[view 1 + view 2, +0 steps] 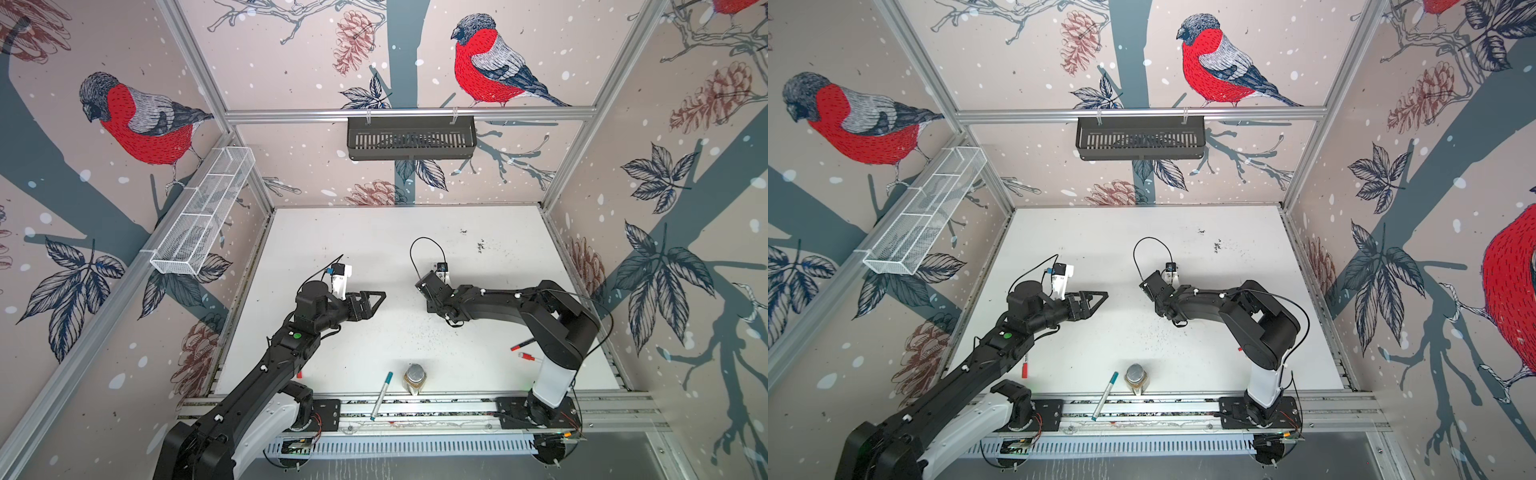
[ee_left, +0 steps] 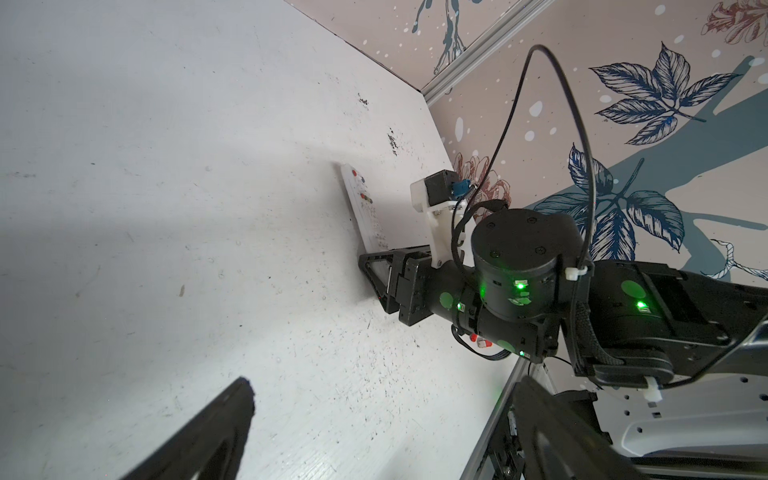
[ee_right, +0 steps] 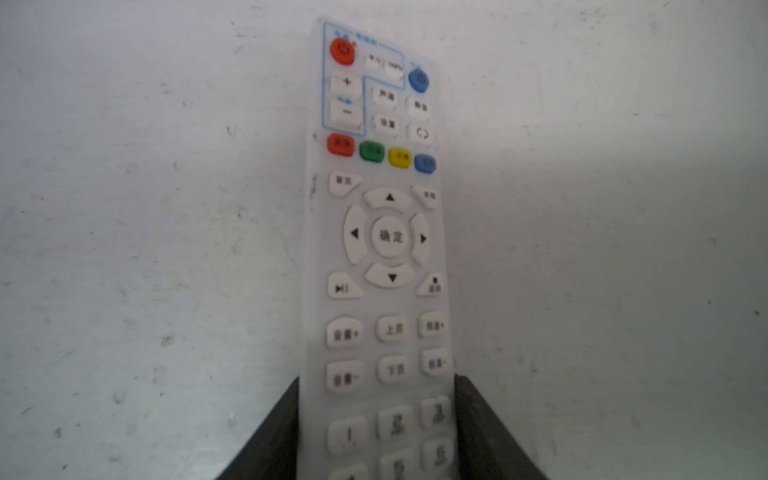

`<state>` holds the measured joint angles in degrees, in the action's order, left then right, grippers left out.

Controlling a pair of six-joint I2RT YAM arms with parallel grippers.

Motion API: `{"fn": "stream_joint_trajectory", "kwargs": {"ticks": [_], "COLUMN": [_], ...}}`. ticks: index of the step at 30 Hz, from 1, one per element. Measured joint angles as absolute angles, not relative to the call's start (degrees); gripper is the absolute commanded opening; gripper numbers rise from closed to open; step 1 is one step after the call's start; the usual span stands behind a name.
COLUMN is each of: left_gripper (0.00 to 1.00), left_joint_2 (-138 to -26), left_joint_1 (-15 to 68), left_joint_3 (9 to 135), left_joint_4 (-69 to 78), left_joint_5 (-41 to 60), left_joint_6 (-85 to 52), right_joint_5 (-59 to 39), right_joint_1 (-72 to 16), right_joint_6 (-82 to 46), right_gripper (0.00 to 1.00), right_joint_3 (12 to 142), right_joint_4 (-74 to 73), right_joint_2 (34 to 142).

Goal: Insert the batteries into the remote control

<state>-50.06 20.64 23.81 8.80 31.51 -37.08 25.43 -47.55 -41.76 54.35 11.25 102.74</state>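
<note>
White table [image 3: 124,208] lies under remote control [image 3: 374,249], whose numbered end sits between right tool's [image 3: 377,378] jaws; grip unclear.

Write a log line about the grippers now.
left gripper: open, empty | right gripper: straddles remote control's end | remote control: buttons up

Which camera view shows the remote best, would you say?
The right wrist view: the remote fills it, buttons legible. The left wrist view shows it small and slanted; in both top views I cannot find it.
</note>
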Motion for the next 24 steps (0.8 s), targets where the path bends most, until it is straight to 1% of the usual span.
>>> {"fn": "stream_joint_trajectory", "kwargs": {"ticks": [4,6,7,9,13,17,20,24], "left_gripper": [0.97,0.97,0.97,0.97,0.97,0.97,0.97,0.97], "left_joint_2": [-50.5,-50.85,-51.07,-51.44,-53.32,-55.99,-57.47,-59.48], "left_joint_1": [20.56,20.56,20.53,20.45,20.32,20.08,20.08,20.08], "left_joint_3": [23.94,24.27,24.58,25.3,28.38,33.06,37.74,43.31], "left_joint_4": [8.78,8.78,8.73,8.51,6.52,1.93,-3.22,-8.73], "left_joint_5": [31.51,31.51,31.51,31.44,30.28,24.49,16.82,5.04], "left_joint_6": [-37.1,-37.08,-37.06,-36.91,-34.92,-32.08,-29.06,-25.02], "right_joint_5": [24.16,23.35,22.85,22.22,20.84,20.91,22.22,24.53], "right_joint_1": [-47.51,-47.51,-47.46,-47.24,-44.1,-38.59,-34.52,-28.34], "right_joint_6": [-40.29,-39.59,-38.7,-37.21,-33.78,-28.77,-23.57,-17.58], "right_gripper": [0.67,0.73,0.78,0.83,0.89,0.94,1.0,1.0], "right_joint_3": [54.39,53.98,53.28,51.09,46.5,42.13,38.46,35.0], "right_joint_4": [12.64,12.67,12.27,11.4,9.58,7.77,5.5,1.02], "right_joint_2": [99.57,97.01,95.22,90.98,82.91,75.96,70.22,64.2]}}
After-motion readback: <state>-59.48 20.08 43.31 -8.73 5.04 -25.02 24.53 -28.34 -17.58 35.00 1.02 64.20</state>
